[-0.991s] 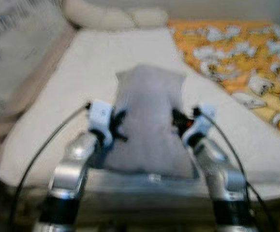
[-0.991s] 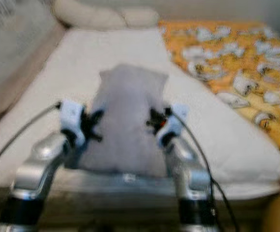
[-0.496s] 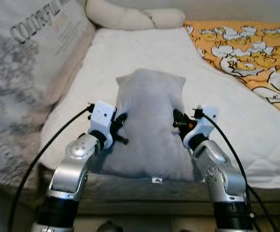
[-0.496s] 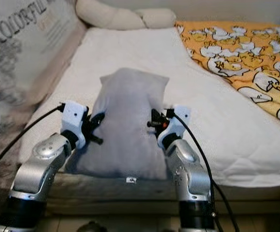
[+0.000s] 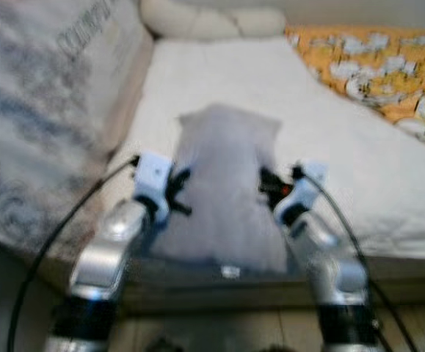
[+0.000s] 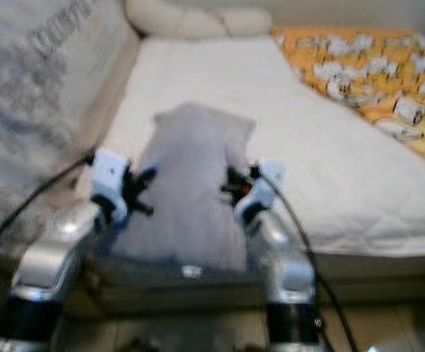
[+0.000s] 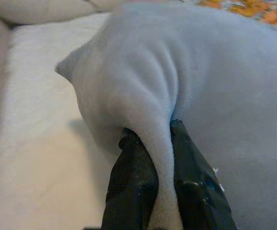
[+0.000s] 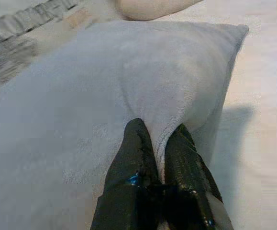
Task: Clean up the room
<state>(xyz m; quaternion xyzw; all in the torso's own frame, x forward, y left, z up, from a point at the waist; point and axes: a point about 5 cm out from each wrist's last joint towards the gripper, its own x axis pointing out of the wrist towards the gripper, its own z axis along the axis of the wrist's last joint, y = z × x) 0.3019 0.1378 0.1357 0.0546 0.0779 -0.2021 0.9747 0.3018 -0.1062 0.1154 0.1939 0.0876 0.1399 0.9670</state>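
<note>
Grey fleece pillow (image 5: 227,183) is held up between both arms over the near edge of the bed (image 5: 219,73); the left gripper (image 7: 157,143) has its jaws clamped on a pinched fold at the pillow's left side; the right gripper (image 8: 160,139) has its jaws clamped on a fold at the right side; the white mattress stretches away behind it; an orange patterned blanket (image 5: 373,59) lies at the far right; cream cushions (image 5: 212,18) sit at the far end; a large printed pillow (image 5: 43,95) leans along the left.
</note>
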